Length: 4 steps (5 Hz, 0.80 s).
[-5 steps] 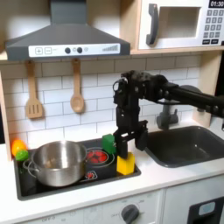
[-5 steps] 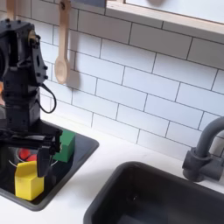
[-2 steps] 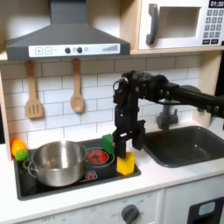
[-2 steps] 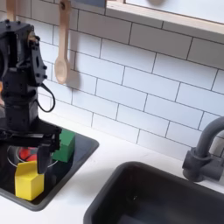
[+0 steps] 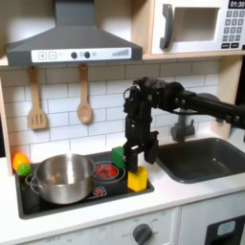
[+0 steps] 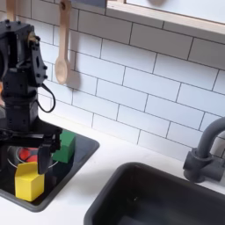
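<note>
Second exterior view, gripper [image 6: 28, 146] above yellow block [image 6: 28, 182], stove [image 6: 81, 151] cropped

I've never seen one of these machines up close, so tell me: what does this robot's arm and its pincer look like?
The arm is black all over, built of blocky, boxy segments joined end to end, with dark cables running along it. In the second exterior view it looks like stacked black boxes with small screws and seams. The pincer at its tip has two thin, flat black fingers. No readable markings show.
</note>
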### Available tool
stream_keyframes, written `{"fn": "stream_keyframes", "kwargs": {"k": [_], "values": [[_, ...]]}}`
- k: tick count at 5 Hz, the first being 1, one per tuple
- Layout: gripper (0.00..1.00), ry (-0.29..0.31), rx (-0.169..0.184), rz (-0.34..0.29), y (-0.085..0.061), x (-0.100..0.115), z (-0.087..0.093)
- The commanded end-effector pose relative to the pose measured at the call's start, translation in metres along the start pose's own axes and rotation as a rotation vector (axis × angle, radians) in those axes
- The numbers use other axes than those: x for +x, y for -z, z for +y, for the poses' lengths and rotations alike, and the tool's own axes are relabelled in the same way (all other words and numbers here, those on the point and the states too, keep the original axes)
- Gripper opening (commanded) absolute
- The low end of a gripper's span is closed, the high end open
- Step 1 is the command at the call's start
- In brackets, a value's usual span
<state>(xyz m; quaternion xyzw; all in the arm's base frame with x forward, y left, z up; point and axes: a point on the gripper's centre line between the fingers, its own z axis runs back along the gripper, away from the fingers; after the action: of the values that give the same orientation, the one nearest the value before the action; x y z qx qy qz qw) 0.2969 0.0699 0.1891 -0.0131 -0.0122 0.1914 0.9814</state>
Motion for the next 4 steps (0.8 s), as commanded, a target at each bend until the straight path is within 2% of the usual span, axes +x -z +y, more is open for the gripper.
{"fn": "stream_keyframes", "kwargs": {"k": [1,2,4], "values": [[1.00,-0.006,0.011,0.014,0.0126,0.0043,-0.0019],[1.00,0.007,0.014,0.020,0.0182,0.0060,-0.0091],[1.00,-0.008,0.029,0.015,0.0210,0.0085,-0.0059]]}}
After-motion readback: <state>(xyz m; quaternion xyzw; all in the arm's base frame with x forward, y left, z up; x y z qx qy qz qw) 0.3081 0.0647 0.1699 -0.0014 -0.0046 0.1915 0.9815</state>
